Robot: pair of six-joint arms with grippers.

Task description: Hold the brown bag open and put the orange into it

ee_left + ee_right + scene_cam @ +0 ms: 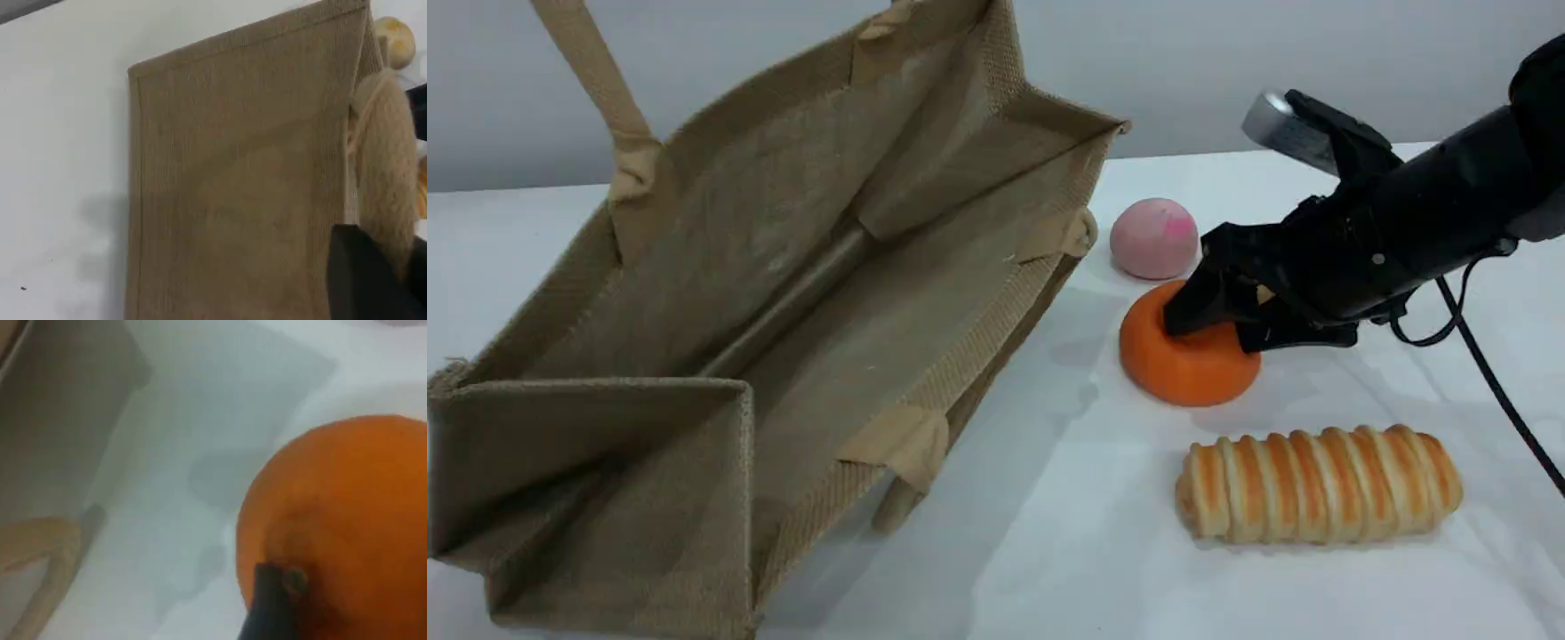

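Note:
The brown bag [800,293] lies on its side with its mouth wide open toward the camera. One beige handle [591,71] is pulled straight up past the top edge. The left wrist view shows the bag's outer wall [247,187] and that handle [383,167] running into my left gripper [363,283], which is shut on it. The orange [1187,360] rests on the table to the right of the bag. My right gripper [1223,327] is on top of it, fingertips pinched at its stem. In the right wrist view a fingertip [267,607] touches the orange [347,513] at its stem.
A pink ball [1154,238] sits just behind the orange. A striped bread roll [1319,484] lies in front of it. A pale bun [395,40] shows past the bag's corner in the left wrist view. The right arm's cable [1489,369] hangs to the table.

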